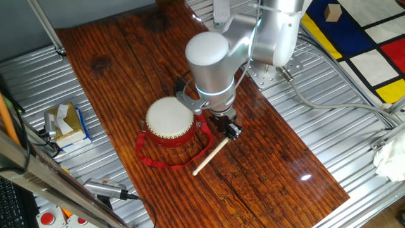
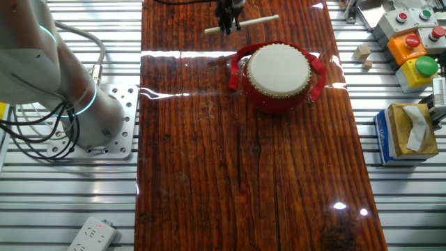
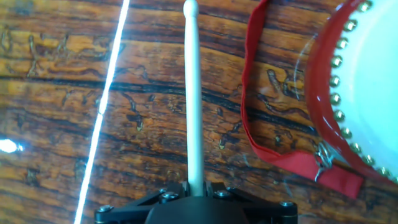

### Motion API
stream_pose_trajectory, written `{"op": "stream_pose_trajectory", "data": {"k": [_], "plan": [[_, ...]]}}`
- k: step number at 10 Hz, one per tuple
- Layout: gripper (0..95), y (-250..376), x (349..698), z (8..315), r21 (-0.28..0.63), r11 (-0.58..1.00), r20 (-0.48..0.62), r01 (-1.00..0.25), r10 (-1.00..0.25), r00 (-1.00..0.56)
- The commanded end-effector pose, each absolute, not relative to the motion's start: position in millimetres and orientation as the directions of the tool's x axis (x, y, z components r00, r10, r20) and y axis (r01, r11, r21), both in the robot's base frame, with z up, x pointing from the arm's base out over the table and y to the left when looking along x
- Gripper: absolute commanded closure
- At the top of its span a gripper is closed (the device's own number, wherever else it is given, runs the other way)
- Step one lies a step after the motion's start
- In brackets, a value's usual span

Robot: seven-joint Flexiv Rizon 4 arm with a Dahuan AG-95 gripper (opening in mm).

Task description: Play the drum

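Observation:
The red drum [image 1: 168,123] with its cream-white head stands on the wooden board, its red strap [image 1: 161,161] looped around it. It also shows in the other fixed view [image 2: 279,73] and at the right edge of the hand view [image 3: 357,81]. My gripper [image 1: 229,128] is just right of the drum, shut on one end of a thin pale wooden stick [image 1: 210,156]. In the hand view the stick [image 3: 193,93] runs straight out from between the jaws [image 3: 196,190] over the board, left of the strap [image 3: 261,93]. The stick is beside the drum, not over its head.
The drum stands on a dark wooden board [image 1: 266,164] on a ribbed metal table. A tissue box [image 1: 66,123] lies to the left of the board, with a box of coloured buttons [image 2: 411,49] beside it. The arm's base [image 2: 104,125] is bolted beside the board.

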State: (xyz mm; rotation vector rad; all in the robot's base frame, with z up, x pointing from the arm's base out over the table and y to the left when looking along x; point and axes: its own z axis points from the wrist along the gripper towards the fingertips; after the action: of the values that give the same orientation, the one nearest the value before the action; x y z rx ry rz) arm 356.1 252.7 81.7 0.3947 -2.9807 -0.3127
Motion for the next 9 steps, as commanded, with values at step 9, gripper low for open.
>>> {"op": "stream_pose_trajectory", "data": {"k": [9], "plan": [[95.0,242,367,121,0.266,0.955,0.133,-0.133,-0.173,-0.976]]}}
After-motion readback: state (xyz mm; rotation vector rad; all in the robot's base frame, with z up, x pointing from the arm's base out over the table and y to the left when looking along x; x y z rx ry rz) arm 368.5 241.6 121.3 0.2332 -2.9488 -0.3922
